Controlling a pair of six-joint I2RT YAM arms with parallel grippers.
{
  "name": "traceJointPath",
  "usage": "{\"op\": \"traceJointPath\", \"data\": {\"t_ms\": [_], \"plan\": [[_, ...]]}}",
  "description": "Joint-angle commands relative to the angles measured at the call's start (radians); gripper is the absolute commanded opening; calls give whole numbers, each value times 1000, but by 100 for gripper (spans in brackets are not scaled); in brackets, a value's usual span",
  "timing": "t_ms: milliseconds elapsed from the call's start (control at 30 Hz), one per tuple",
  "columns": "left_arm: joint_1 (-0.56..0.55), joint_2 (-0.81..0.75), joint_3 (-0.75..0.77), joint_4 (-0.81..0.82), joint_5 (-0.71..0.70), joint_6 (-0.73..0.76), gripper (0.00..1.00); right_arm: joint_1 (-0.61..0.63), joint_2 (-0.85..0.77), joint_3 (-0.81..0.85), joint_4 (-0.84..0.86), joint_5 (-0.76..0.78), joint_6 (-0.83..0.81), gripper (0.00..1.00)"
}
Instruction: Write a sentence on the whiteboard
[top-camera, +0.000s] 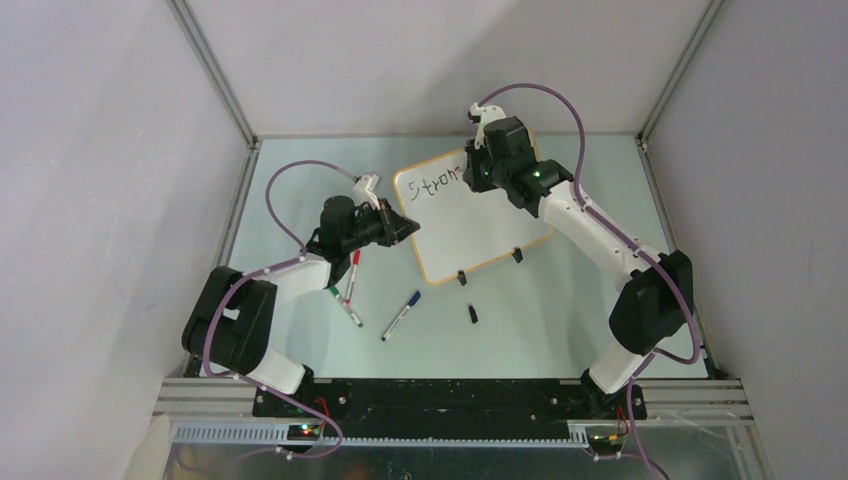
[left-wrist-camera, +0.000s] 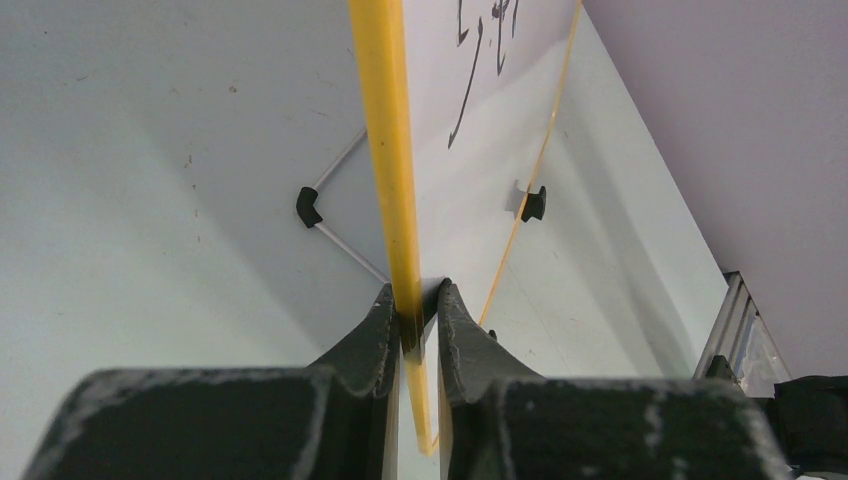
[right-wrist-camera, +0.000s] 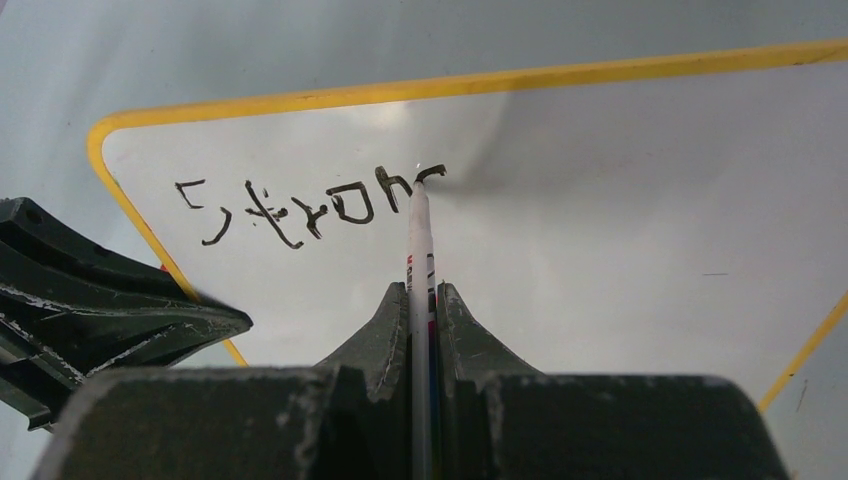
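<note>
Mid-writing: whiteboard (top-camera: 480, 225) at far centre of surface (top-camera: 560, 310), left end effector (left-wrist-camera: 415, 312) clenched on its yellow left rim. Right end effector (right-wrist-camera: 422, 300) grasping marker (right-wrist-camera: 419, 235), tip touching board at end of sentence (right-wrist-camera: 300, 205), reading "Stron" plus fresh stroke. Next, likely: finish that letter, keeping light contact. Spare markers (top-camera: 400, 315) near left; no containers visible.

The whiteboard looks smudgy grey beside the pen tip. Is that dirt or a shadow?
Right wrist view: probably a shadow, a soft-edged grey patch on the whiteboard right of the marker tip; a pale glare spot sits above the lettering. Left wrist view: the yellow rim looks blurry, very close to the camera.
</note>
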Motion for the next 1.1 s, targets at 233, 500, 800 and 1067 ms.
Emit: {"op": "traceJointPath", "data": {"t_ms": [233, 500, 800, 1067], "plan": [[-9, 7, -13, -74, -50, 95, 0, -2, -15, -8, -31, 36, -16, 0], [-10, 7, -12, -73, -50, 95, 0, -14, -15, 0, -32, 57, -5, 0], [-10, 7, -12, -75, -52, 96, 0, -18, 12, 45, -26, 55, 6, 0], [-11, 11, -11, -73, -50, 95, 0, -15, 31, 84, -33, 45, 7, 0]]}}
